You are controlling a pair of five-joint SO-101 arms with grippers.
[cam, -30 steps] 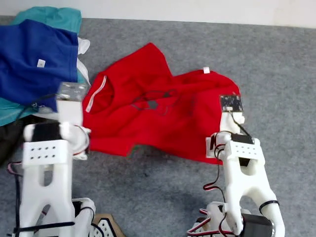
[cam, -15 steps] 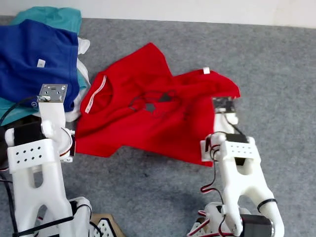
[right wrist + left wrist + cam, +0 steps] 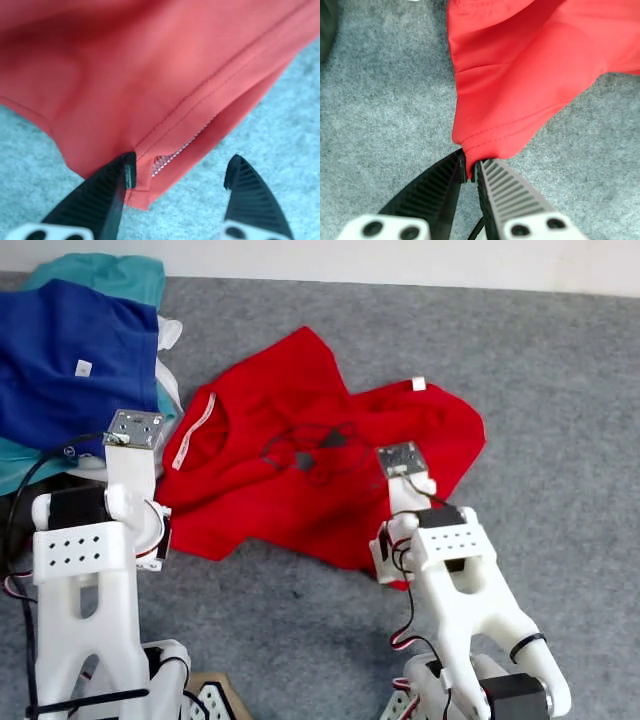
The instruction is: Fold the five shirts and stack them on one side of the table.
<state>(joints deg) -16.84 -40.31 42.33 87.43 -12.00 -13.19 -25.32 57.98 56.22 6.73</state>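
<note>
One hem of the red shirt [image 3: 300,470], crumpled beside the blue shirt [image 3: 70,350], sits pinched in the left gripper [image 3: 470,167]; the right gripper [image 3: 182,167], jaws wide at a corner seam, should bite deep before lifting

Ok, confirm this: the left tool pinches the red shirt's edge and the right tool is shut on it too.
Wrong on the right tool: it is open at the hem, as the right wrist view shows. The left tool pinches the red shirt's edge.
</note>
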